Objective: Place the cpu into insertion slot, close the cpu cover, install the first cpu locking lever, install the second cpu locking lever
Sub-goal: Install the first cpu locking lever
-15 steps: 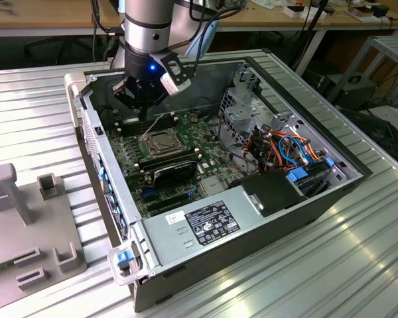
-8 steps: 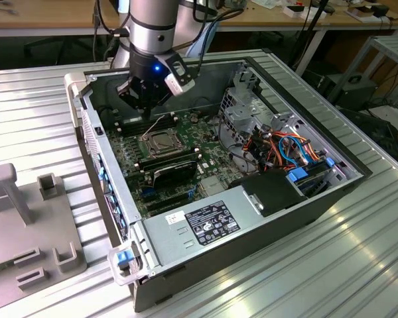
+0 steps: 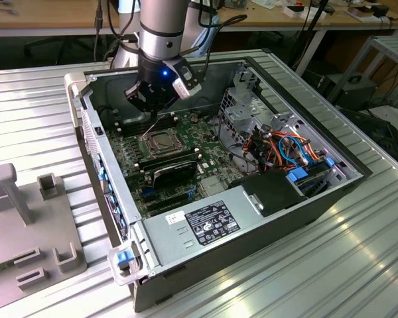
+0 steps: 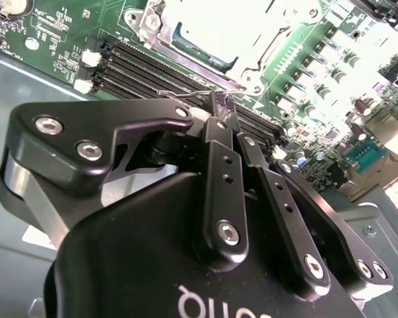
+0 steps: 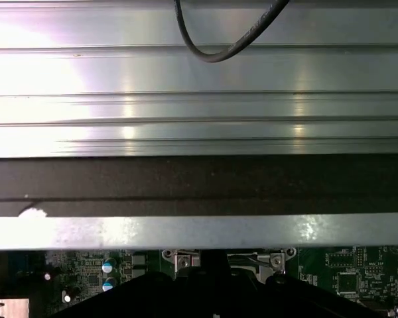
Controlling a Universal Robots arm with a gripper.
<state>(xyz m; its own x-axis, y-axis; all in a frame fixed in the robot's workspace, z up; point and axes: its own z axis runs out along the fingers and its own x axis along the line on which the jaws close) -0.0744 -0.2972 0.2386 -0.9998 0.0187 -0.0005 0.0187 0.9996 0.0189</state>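
Observation:
The insertion slot (image 3: 160,142) sits on the green motherboard inside the open computer case. In the second wrist view the cpu (image 4: 219,26) lies in it with its bright metal face up, and the silvery cpu cover (image 4: 199,66) lies flat around it. My gripper (image 3: 160,116) hangs just behind the socket in the exterior view. Its black fingers (image 4: 223,105) are shut together, tips low over the board beside the socket's edge. A thin wire locking lever (image 4: 179,93) runs up to the fingertips; whether it is pinched cannot be told.
Black memory slots (image 4: 139,66) run along the socket. A black card (image 3: 174,169), the power supply (image 3: 205,222), the metal drive cage (image 3: 252,112) and coloured cables (image 3: 285,149) crowd the case. A grey fixture (image 3: 26,218) stands on the ribbed table at the exterior view's left.

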